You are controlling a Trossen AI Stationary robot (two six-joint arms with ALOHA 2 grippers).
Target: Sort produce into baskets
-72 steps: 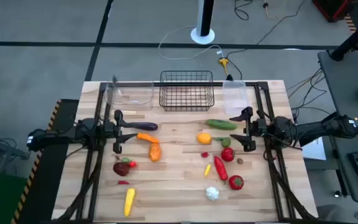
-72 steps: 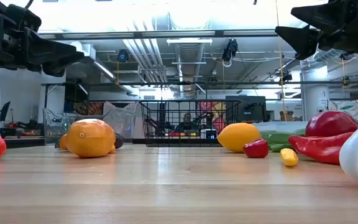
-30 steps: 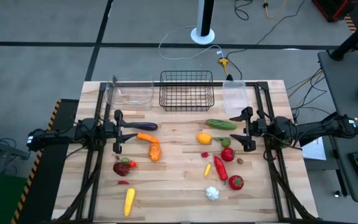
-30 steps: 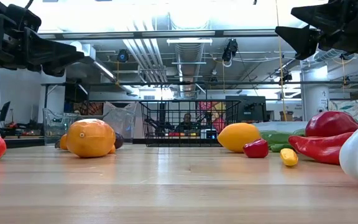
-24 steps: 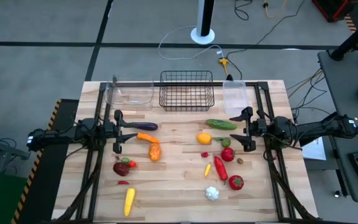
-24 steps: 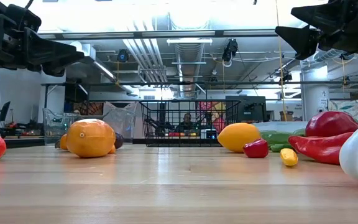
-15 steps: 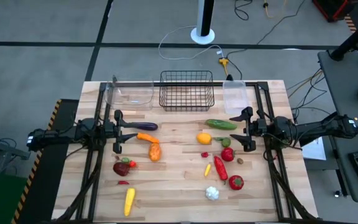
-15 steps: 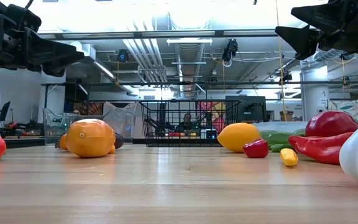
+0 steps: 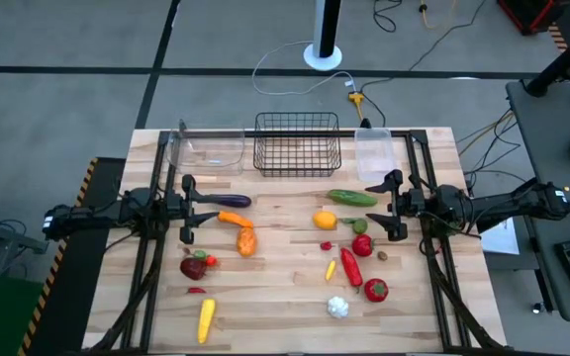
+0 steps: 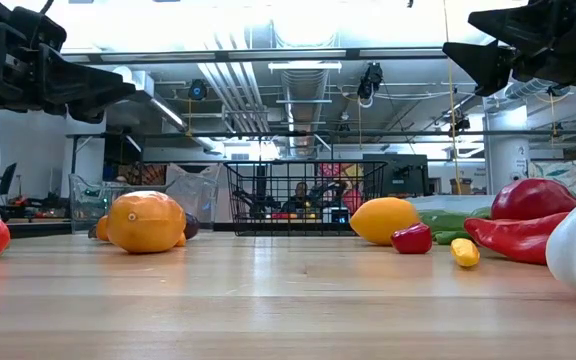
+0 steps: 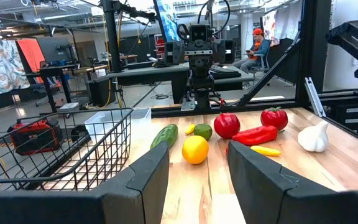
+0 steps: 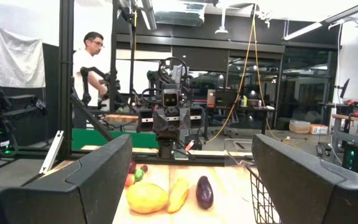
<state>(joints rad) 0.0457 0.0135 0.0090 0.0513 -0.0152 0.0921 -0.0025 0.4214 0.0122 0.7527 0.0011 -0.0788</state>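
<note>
While both arms hover at mid-bench, nothing is held.
Left pincer (image 9: 188, 209): left side, fingers parted, empty, above bench (image 9: 285, 297).
Right pincer (image 9: 392, 205): right side, spread wide, empty.
Produce: loose on bench; cucumber (image 9: 352, 198), orange (image 9: 325, 220), eggplant (image 9: 234, 202), garlic (image 9: 337, 308).
Baskets: wire basket (image 9: 298, 143) at far edge, between clear bins (image 9: 206, 148) and (image 9: 374, 153).
Writing: none readable.
</note>
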